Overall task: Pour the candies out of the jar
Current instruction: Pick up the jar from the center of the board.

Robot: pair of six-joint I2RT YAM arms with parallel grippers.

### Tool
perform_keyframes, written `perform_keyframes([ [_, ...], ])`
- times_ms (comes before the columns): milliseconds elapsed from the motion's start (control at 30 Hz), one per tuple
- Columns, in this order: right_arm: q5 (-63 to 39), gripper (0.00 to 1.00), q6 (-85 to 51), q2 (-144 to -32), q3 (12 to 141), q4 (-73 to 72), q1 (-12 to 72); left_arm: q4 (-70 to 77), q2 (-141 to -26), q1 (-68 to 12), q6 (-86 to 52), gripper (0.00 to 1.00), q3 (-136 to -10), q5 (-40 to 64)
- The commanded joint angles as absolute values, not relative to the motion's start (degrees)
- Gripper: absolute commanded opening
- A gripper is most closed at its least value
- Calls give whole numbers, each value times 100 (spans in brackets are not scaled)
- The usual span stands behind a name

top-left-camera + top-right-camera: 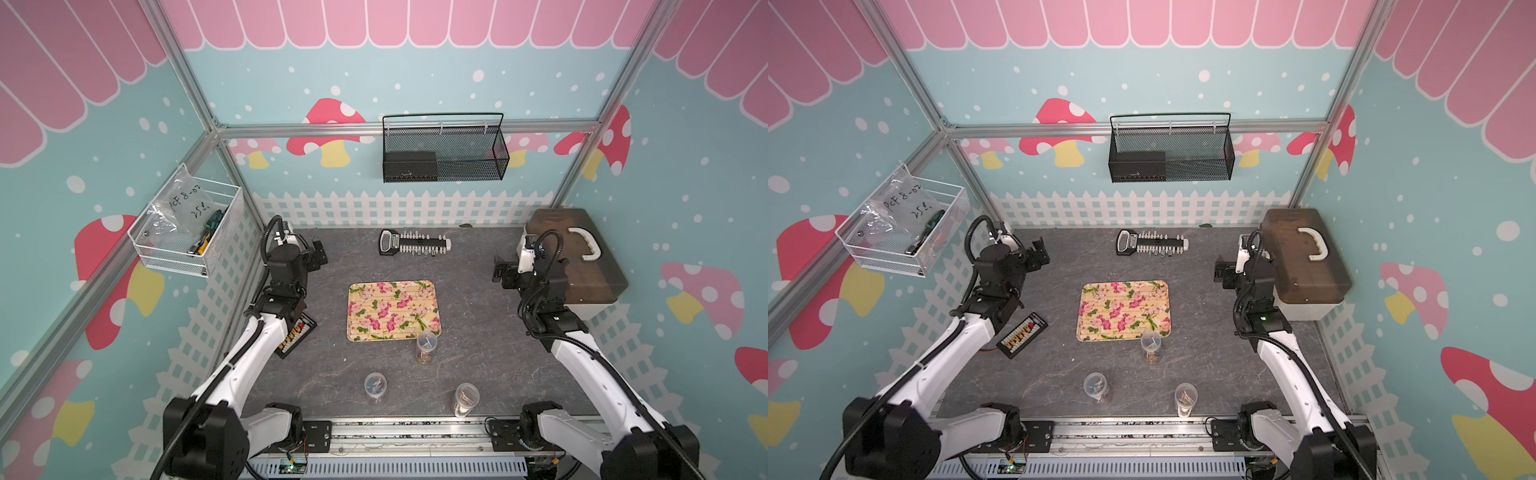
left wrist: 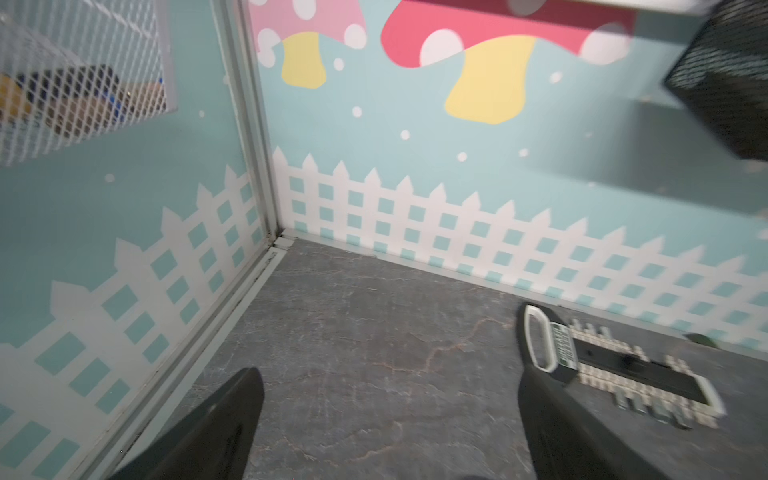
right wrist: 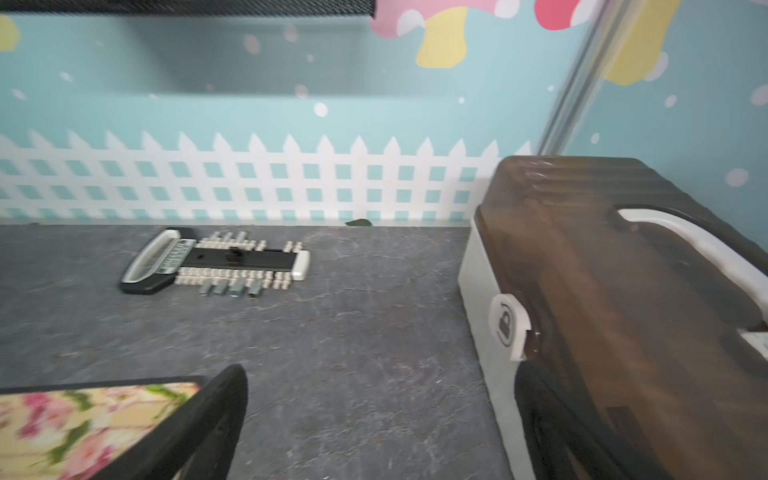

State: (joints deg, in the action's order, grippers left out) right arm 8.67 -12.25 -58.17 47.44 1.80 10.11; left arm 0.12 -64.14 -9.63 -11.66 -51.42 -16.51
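Left gripper and right gripper hang wide open and empty, well apart from the jar. It stands upright just beside the floral tray, candies inside. Probably light, slick and thin-walled, it calls for a gentle mid-body pinch.

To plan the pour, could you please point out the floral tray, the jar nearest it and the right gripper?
Floral tray [image 1: 392,309]: a top view, its bare middle.
Jar nearest the tray [image 1: 427,341]: a top view, its clear top.
Right gripper [image 3: 380,374]: right wrist view, midway between fingertips.

Black mesh basket on back wall, white wire basket, brown-lidded box, floral tray
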Motion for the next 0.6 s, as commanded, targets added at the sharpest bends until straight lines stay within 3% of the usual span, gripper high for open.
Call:
perform_keyframes([
  [0,469,97,-1921,-5815,4930,2887,1417,-1383,-5888,-1266,-1601,99,-4815,-1048],
  [367,481,86,-3467,-4980,5083,5288,3343,-2526,-4685,-1861,-2215,99,-4245,-372],
  [567,420,85,-3913,-4958,5080,5870,3986,-2314,-4443,-2143,-2384,99,-3851,-785],
])
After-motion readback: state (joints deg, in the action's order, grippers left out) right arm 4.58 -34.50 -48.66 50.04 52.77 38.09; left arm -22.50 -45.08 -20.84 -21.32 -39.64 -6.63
